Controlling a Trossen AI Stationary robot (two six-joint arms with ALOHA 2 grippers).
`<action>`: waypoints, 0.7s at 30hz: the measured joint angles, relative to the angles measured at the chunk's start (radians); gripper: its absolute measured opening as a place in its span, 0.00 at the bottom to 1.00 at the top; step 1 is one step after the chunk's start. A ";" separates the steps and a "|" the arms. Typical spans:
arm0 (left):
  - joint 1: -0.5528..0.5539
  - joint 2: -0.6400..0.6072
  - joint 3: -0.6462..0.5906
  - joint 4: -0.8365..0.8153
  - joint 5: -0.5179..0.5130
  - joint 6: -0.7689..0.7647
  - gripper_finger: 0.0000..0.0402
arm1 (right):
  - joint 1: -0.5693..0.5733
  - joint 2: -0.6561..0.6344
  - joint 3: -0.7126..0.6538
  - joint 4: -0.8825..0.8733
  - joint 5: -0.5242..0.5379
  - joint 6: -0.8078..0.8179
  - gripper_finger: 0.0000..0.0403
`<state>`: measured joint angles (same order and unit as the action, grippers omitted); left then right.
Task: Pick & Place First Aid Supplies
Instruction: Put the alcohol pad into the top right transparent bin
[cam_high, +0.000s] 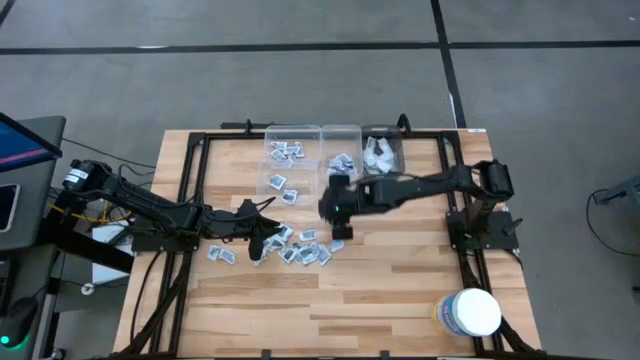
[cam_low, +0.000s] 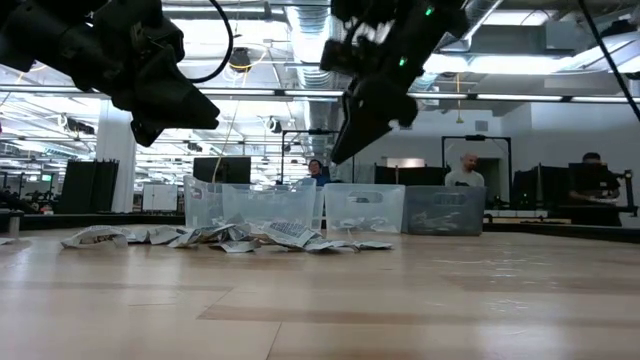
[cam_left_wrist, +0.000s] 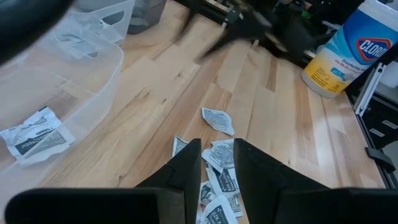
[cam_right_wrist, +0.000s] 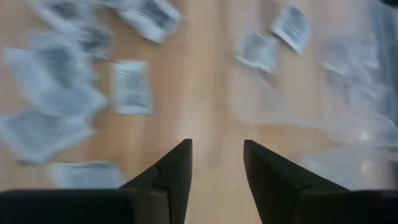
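Packets (cam_high: 290, 250) lie scattered mid-desk (cam_high: 400, 290), a few more in the clear bins (cam_high: 295, 145) at the far edge. The right gripper (cam_right_wrist: 216, 163) hangs parted and empty above the pile. The left gripper (cam_left_wrist: 216, 163), parted, empty, hovers over the packets.

Right wrist view is motion-blurred: packets (cam_right_wrist: 132, 87) show as smears, prints unreadable. Left wrist view: far arm (cam_left_wrist: 249, 25) blurred, tub (cam_left_wrist: 348, 46) cut by the top edge, label partly off frame. High view: packet pile (cam_high: 295, 248) partly under the left gripper (cam_high: 262, 240), bin contents (cam_high: 380, 152) too small to tell apart. Low view: both arms cropped at top
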<state>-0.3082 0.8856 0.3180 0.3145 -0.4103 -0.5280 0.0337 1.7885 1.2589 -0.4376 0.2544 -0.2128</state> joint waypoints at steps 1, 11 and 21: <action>0.000 0.000 0.000 0.000 0.000 0.003 0.23 | 0.024 -0.001 -0.006 0.007 -0.004 0.007 0.34; 0.000 0.000 -0.022 0.000 0.000 0.007 0.23 | 0.152 0.000 -0.135 0.030 -0.052 0.146 0.30; 0.000 0.000 -0.022 0.001 0.000 0.007 0.23 | 0.163 0.000 -0.219 0.206 -0.150 0.179 0.30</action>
<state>-0.3080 0.8856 0.2962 0.3153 -0.4103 -0.5209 0.1970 1.7885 1.0399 -0.2320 0.1043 -0.0337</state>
